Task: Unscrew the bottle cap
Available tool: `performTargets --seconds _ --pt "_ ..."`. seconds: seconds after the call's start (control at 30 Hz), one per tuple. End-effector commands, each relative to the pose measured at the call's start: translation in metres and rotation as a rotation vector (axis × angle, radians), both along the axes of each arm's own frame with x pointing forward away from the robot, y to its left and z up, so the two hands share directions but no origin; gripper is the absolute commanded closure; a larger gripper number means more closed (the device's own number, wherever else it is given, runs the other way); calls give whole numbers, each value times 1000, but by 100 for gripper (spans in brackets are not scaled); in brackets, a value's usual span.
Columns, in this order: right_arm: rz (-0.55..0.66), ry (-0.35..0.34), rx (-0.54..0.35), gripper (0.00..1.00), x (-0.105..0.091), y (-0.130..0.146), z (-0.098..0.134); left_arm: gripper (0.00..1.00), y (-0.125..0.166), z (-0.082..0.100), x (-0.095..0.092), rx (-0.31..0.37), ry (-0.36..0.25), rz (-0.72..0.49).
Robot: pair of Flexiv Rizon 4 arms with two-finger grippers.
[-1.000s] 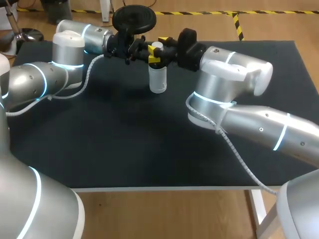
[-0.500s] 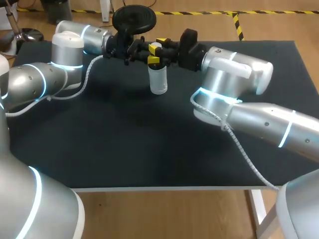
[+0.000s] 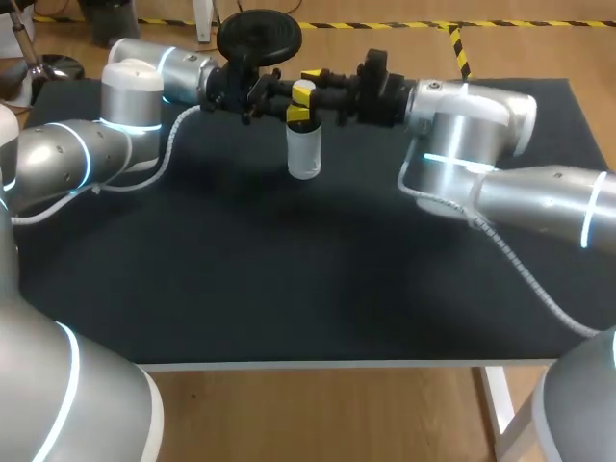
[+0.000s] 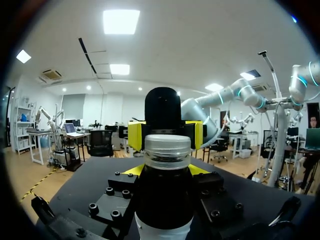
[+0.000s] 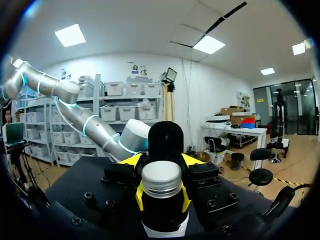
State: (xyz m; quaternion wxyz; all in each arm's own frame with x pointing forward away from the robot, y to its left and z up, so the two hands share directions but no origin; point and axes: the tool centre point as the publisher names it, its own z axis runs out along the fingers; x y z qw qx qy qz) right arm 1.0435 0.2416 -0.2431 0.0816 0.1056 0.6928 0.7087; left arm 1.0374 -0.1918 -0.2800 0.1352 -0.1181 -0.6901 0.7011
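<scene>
A white bottle (image 3: 305,154) with a black upper part stands upright at the far middle of the black table. Its pale metal cap (image 3: 304,89) faces up. My left gripper (image 3: 286,96) comes in from the left and is shut on the bottle just under the cap; in the left wrist view the bottle (image 4: 164,200) fills the space between its fingers. My right gripper (image 3: 306,94) comes in from the right. In the right wrist view its yellow fingertips (image 5: 138,196) press the cap (image 5: 161,178) from both sides. The two grippers face each other across the bottle.
The black table top (image 3: 289,269) stretches from the bottle to the front edge. My left arm's elbow (image 3: 130,91) hangs over the far left corner. My right arm's elbow (image 3: 472,120) and forearm lie over the right side.
My right gripper's fingers closed in on the cap. The right arm's elbow swung to the right and back while its wrist turned. The left arm and the bottle stayed put.
</scene>
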Motion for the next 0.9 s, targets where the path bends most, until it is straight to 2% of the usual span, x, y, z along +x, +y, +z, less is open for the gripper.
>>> performTargets --seconds 0.03,0.3,0.6,0.7,0.8,0.9 --pt "525 -32 55 100 3 -2 0 100 0 -1 3 4 0 -1" --pt "896 -14 64 100 -11 5 -2 100 0 -1 3 4 0 -1" --pt "1198 22 22 100 -28 -1 1 100 0 -1 3 4 0 -1" --pt "1294 43 4 100 -26 -1 2 100 0 -1 3 4 0 -1" --pt "1339 51 -13 100 -26 -1 2 100 0 -1 3 4 0 -1" --pt "1312 25 2 100 -19 -2 9 100 0 -1 3 4 0 -1"
